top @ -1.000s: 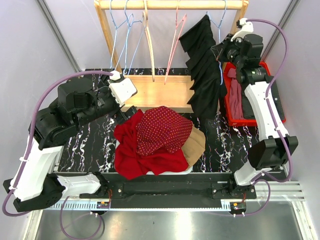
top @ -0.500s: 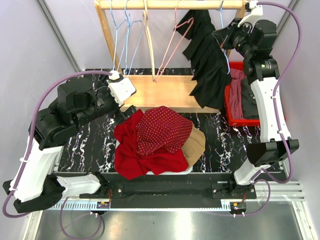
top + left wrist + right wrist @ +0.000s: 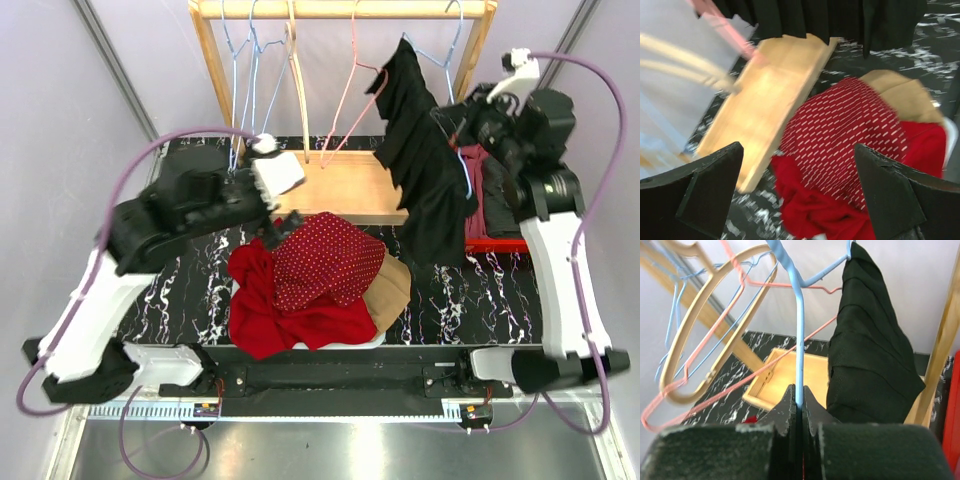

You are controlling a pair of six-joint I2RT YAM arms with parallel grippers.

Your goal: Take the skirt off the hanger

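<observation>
Skirt (image 3: 425, 170), black, hangs from one end of the blue hanger (image 3: 799, 340), now pulled forward over the worktop's (image 3: 470, 290) right side by the right gripper (image 3: 799, 400) clamped on its wire; the left gripper (image 3: 797, 160), wide apart, has moved above the red clothes (image 3: 320, 260), probably to strip it off.

A: What can't be made out around the black skirt (image 3: 425, 180)?

B: Seen from above, the red bin (image 3: 495, 243) just right of the skirt is mostly covered by it and by my right arm (image 3: 560, 250). Beside the skirt, the blue hanger (image 3: 799, 340) vanishes between the pressed-together fingers of my right gripper (image 3: 799, 392), so its lower wire is hidden.

A: And your left wrist view?

B: Smeared throughout. The top edge cuts off all of the skirt but its hem, and the pink hanger (image 3: 727, 29) left of the skirt is only a blur.
</observation>
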